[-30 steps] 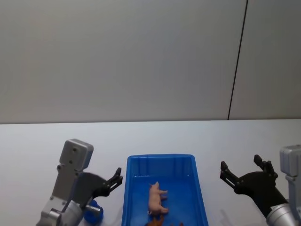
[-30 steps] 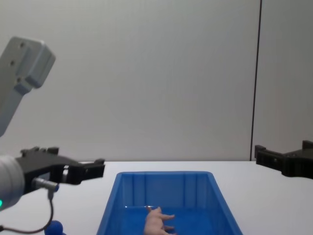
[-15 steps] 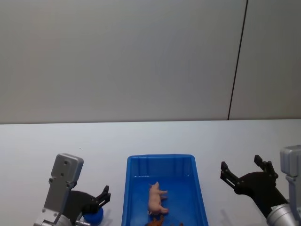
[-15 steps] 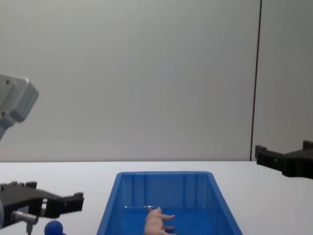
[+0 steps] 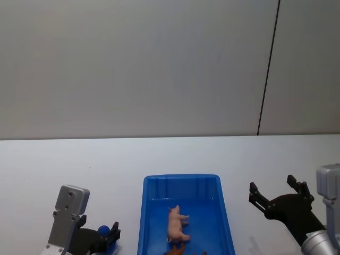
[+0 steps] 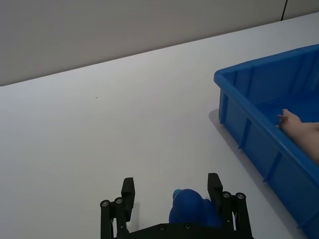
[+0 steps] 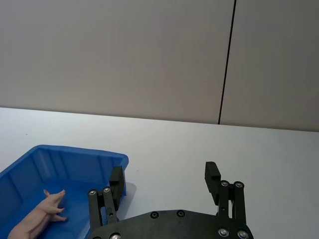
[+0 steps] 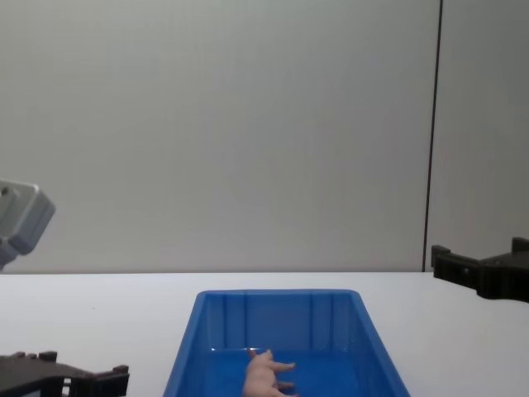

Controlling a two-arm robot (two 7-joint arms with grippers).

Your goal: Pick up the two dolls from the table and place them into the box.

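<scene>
The pale pink pig doll (image 5: 177, 223) lies on the floor of the blue box (image 5: 181, 180), also seen in the chest view as the pig (image 8: 266, 374) behind the box rim (image 8: 277, 294). The dark blue doll (image 6: 192, 211) sits on the white table (image 6: 99, 129) left of the box. My left gripper (image 6: 171, 188) is open and low, straddling it, with the doll closer to one finger. From the head this doll (image 5: 102, 230) peeks out beside the left gripper (image 5: 109, 237). My right gripper (image 5: 272, 185) hovers open to the right of the box, holding nothing.
A small brown thing (image 5: 178, 249) lies in the box at its near end, cut off by the picture's edge. The box wall (image 6: 249, 144) stands close beside the left gripper. Bare white tabletop (image 5: 79, 164) stretches behind and to both sides, up to a grey wall.
My left arm has dropped down towards the table, bringing its open fingers around the dark blue doll. The right arm, the pig and the box have not moved.
</scene>
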